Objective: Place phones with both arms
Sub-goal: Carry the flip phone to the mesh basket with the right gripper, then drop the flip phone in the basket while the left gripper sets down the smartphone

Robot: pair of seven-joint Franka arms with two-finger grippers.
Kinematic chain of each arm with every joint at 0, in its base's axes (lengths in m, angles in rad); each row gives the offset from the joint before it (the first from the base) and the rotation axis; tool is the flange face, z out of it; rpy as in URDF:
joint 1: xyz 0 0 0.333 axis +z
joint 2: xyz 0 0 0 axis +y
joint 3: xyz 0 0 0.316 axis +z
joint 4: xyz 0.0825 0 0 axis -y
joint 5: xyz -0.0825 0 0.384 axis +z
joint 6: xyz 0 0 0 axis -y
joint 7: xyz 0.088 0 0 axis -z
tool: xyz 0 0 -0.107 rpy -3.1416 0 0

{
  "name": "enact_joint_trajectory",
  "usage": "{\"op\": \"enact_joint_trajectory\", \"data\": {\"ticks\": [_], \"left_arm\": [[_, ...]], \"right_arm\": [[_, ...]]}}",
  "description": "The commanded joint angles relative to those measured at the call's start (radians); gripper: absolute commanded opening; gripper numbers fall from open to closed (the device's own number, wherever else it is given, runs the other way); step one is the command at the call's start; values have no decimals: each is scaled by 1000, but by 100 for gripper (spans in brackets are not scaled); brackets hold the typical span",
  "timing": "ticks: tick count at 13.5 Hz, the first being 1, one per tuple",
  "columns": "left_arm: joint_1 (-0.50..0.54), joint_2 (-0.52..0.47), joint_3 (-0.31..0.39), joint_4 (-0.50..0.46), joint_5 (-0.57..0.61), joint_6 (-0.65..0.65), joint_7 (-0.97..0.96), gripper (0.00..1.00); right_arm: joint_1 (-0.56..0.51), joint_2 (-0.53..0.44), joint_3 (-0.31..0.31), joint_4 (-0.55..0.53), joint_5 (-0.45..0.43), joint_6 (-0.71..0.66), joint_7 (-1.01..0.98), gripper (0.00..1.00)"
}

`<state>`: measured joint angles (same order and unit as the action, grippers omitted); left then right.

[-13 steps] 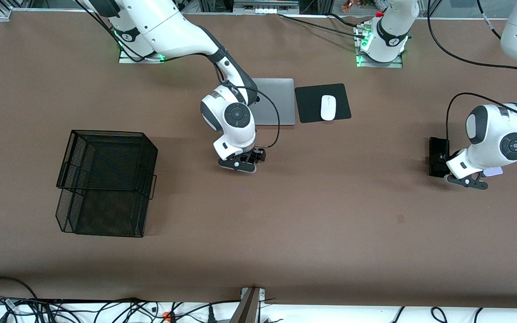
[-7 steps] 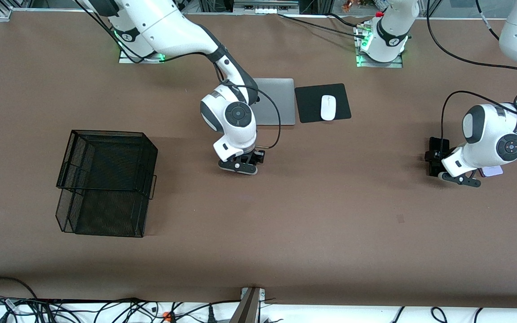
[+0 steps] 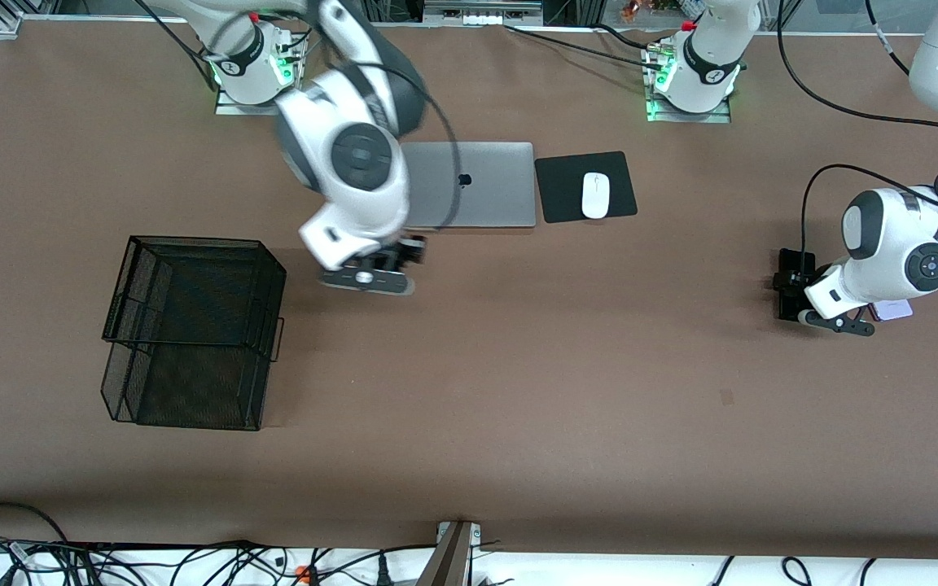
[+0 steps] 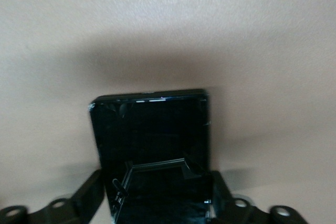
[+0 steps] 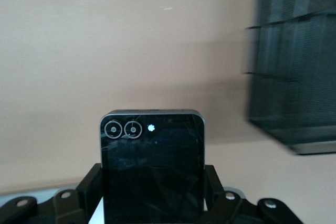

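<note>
My right gripper (image 3: 367, 279) is up in the air over bare table between the laptop and the basket. It is shut on the small black flip phone (image 5: 152, 166), whose two camera lenses show in the right wrist view; in the front view the hand hides this phone. My left gripper (image 3: 835, 321) is low at the left arm's end of the table. Its fingers (image 4: 92, 195) are open on both sides of the long black slab phone (image 3: 795, 273) (image 4: 152, 135). The pale lavender flip phone (image 3: 895, 310) lies beside it, mostly hidden under the left hand.
A black wire-mesh basket (image 3: 192, 325) stands toward the right arm's end and also shows in the right wrist view (image 5: 294, 77). A silver laptop (image 3: 477, 183) and a white mouse (image 3: 596, 195) on a black pad (image 3: 558, 187) lie near the bases.
My right arm has risen and swung toward the basket with the black flip phone. My left gripper has shifted a little over the slab phone and settled round it.
</note>
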<state>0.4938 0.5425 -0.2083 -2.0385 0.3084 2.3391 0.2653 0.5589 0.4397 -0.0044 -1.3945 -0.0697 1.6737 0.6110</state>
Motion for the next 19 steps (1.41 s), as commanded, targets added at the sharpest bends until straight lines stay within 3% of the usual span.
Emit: {"op": "enact_joint_trajectory", "data": {"ticks": [1,3,4,7,9,13,14,15,16,19], "left_arm": [[9,-4,-22,6,-47,-10,28,33],[8,-22,-54,30,-86,-88,22,34],[6,-22,-87,88,-106,-180,15,34],[-27,-4,-146,262,-196,-403,15,35],[-72,5,-187,311,-309,-435,14,35],[-302,50,-192,428,-469,-435,-3,35],[-355,54,-192,432,-532,-428,-29,35],[-415,83,-191,443,-582,-416,-53,35],[-463,118,-191,492,-601,-381,-66,35],[-651,218,-189,525,-608,-122,-165,33]], "right_arm": [[-65,-186,-82,-211,24,-3,-245,8],[-65,-274,-230,-344,24,70,-463,8],[-65,-283,-299,-392,24,118,-567,8],[-74,-242,-448,-490,85,295,-784,8],[-124,-169,-467,-494,155,353,-885,9],[-165,-82,-467,-491,185,422,-909,10],[-175,-79,-467,-489,195,423,-909,19],[-177,-69,-467,-482,215,420,-904,52],[-175,-64,-467,-468,220,410,-895,100],[-172,-75,-465,-405,217,356,-899,100]]}}
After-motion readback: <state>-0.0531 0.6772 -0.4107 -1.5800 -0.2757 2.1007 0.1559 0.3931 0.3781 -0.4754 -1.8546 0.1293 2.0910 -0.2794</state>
